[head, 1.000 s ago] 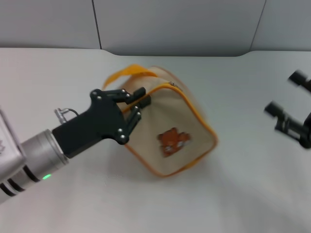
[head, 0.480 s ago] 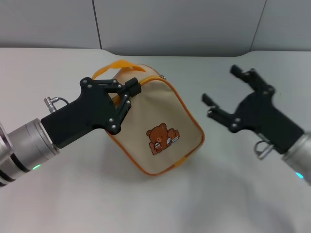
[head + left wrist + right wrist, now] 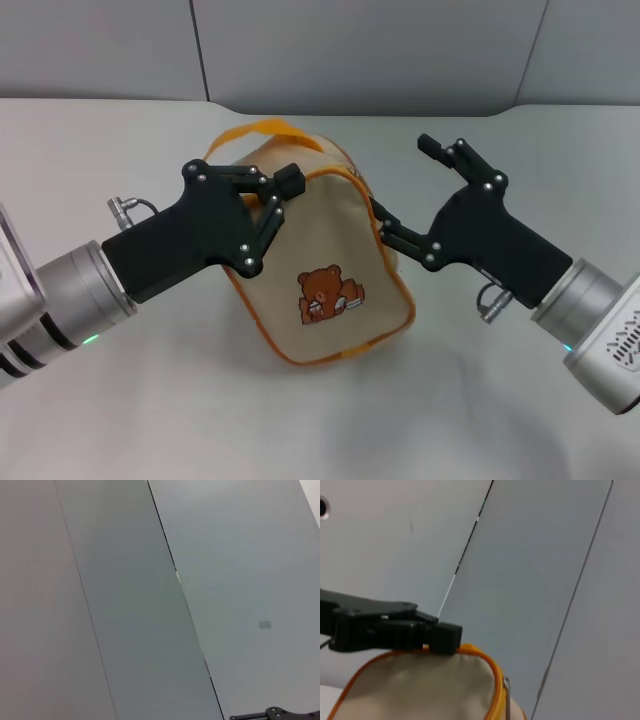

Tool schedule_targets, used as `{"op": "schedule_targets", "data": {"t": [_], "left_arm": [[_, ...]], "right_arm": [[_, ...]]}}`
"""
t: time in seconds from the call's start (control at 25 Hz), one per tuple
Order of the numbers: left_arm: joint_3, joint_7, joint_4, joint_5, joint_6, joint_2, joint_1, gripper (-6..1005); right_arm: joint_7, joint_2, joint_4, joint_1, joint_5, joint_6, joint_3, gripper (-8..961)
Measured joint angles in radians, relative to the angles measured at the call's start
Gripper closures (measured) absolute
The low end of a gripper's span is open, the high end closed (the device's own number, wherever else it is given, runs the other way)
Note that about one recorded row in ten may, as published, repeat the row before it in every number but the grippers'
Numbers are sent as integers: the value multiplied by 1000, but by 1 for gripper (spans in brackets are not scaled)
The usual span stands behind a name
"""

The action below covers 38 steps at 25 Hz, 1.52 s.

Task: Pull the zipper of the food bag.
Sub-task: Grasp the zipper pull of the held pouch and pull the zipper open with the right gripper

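The food bag (image 3: 320,240), beige with orange piping and a brown bear picture (image 3: 325,297), stands on the white table (image 3: 110,140). Its orange loop handle (image 3: 268,128) sticks up at the back. The yellow-orange zipper (image 3: 388,262) runs round the bag's edge. Its silver pull tab (image 3: 506,685) shows in the right wrist view at the bag's top corner. My left gripper (image 3: 283,192) is shut on the bag's top left edge; it also shows in the right wrist view (image 3: 427,636). My right gripper (image 3: 405,185) is open at the bag's upper right side, one finger (image 3: 392,225) close against the fabric.
Grey wall panels (image 3: 360,50) stand behind the table's far edge. The left wrist view shows only these panels (image 3: 150,605) and a black gripper part (image 3: 280,714) at its edge.
My right gripper has moved in leftward from the table's right side to the bag's upper right edge. The bag has turned a little and my left gripper has closed on it.
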Motion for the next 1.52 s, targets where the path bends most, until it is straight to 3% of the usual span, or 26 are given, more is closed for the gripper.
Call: {"op": "schedule_targets", "data": {"t": [0.56,0.8,1.2,1.44,1.52], "left_arm": [[8,-4,-4,1,5,-2,-5,988],[8,-7,-4,1,5,-2,-9,990],[8,-6,-10,0,7,-2,-9,997],[8,-3,-12,0,7,-2,-9,999],[8,-4,-11,0,7,-2,-9,1000]], "right_arm": [[-92,0,63,22,-1,-4,11,129],[-181,0,101,23,0,-7,12,234],[-355,0,159,26,-1,-7,12,707],[-366,0,165,2,0,-10,13,906],[-367,0,165,-6,0,-11,13,917]]}}
